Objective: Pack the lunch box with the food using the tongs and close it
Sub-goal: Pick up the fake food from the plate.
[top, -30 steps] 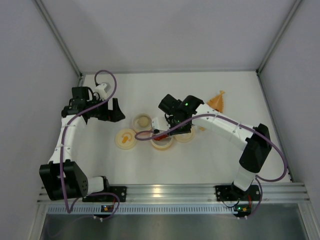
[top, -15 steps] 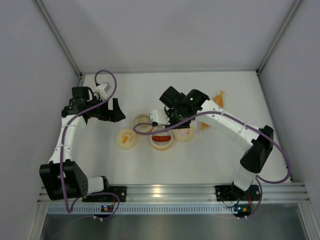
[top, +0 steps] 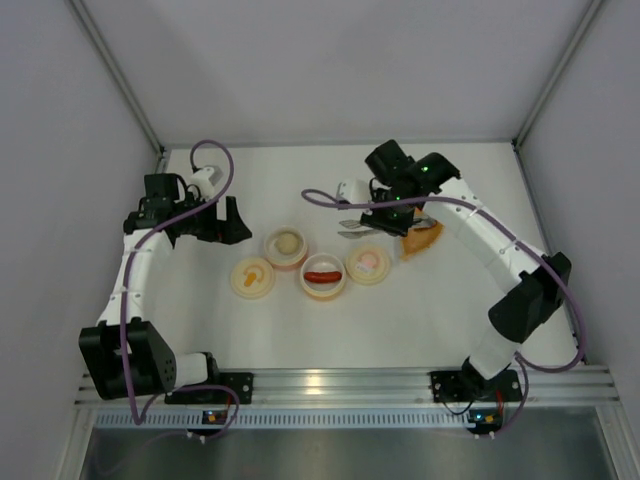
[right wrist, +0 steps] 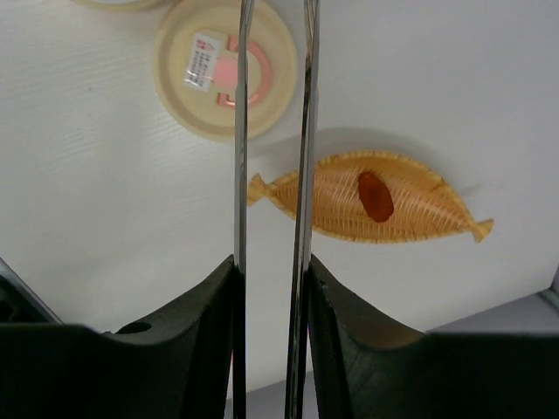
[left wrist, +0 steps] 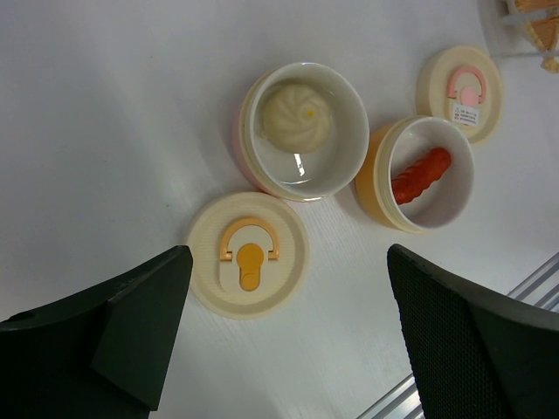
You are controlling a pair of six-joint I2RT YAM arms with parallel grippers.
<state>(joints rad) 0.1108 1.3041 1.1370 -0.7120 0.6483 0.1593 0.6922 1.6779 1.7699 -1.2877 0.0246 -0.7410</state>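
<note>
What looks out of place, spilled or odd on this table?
Nothing is spilled or damaged. The orange-handled lid and pink-handled lid lie loose on the table, and one red-orange piece sits on the wicker dish, not yet packed.

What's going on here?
The right gripper is shut on the tongs, holding them in the air near the wicker dish, where one reddish piece lies. A bun sits in the pink container, a red sausage piece in the orange container, both open; the orange-handled lid and pink-handled lid lie alongside. The left gripper hangs open, empty.
</note>
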